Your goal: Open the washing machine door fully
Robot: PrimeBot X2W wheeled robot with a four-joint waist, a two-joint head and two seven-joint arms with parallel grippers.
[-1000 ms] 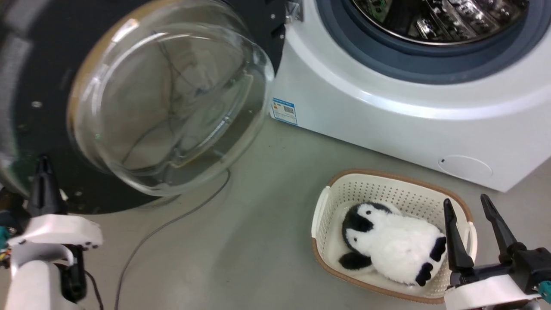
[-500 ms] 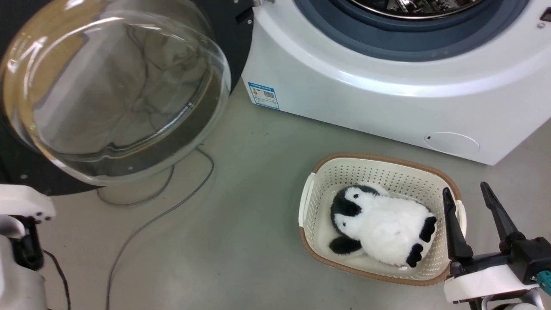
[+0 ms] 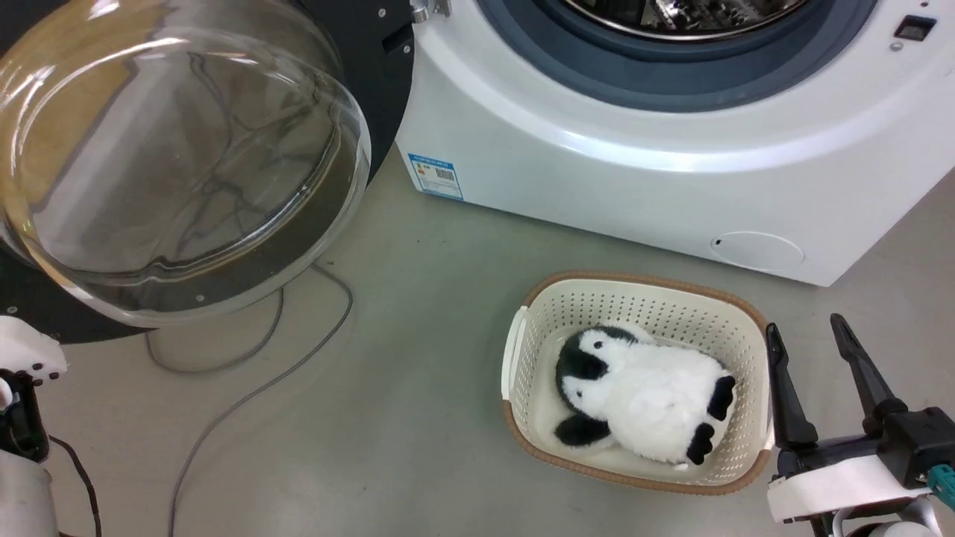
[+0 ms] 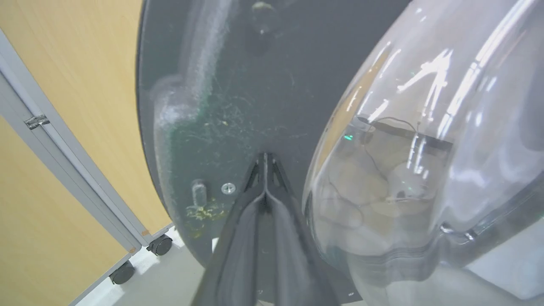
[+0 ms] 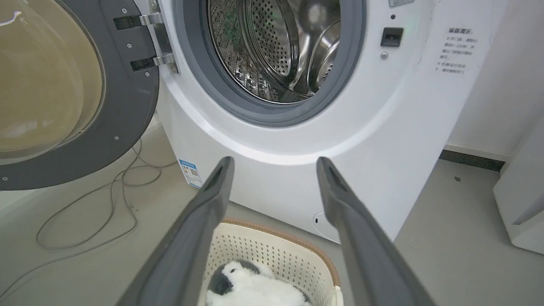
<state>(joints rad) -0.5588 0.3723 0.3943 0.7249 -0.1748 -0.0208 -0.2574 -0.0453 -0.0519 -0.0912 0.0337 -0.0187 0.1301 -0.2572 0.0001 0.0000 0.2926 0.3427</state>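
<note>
Floor (image 3: 418, 418) of pale grey is looked down on in the head view. The washing machine door (image 3: 371, 93) is seen swung far out to the left of the washing machine (image 3: 634, 179), its glass bowl (image 3: 171, 149) bulging towards the camera. The opening, edged by a grey rubber ring (image 3: 671, 86), is left uncovered, and a blue label (image 3: 435, 176) is stuck low on the white front. A cream basket (image 3: 642, 282) is set on the floor before the machine, with a black-and-white penguin toy (image 3: 642, 395) laid in it. A grey cable (image 3: 246, 395) is trailed across the floor under the door. The right gripper (image 3: 806, 328) is held at the lower right, just beside the basket, jaws spread and nothing between them. A pale housing (image 3: 26, 356) of the left arm is seen at the lower left, below the door.

In the left wrist view the left gripper (image 4: 264, 163) is pointed at the door's black inner face beside the glass bowl, near a screw (image 4: 228, 188), jaws pressed together on nothing. Whether the tip is touching the door cannot be told. A wooden panel (image 4: 63, 85) on a castor (image 4: 159, 245) is seen past the door's edge.

In the right wrist view the steel drum (image 5: 276, 46) is exposed, the door is hung from a metal hinge (image 5: 155, 38) at the opening's left, and the right gripper's released fingers are held above the basket.
</note>
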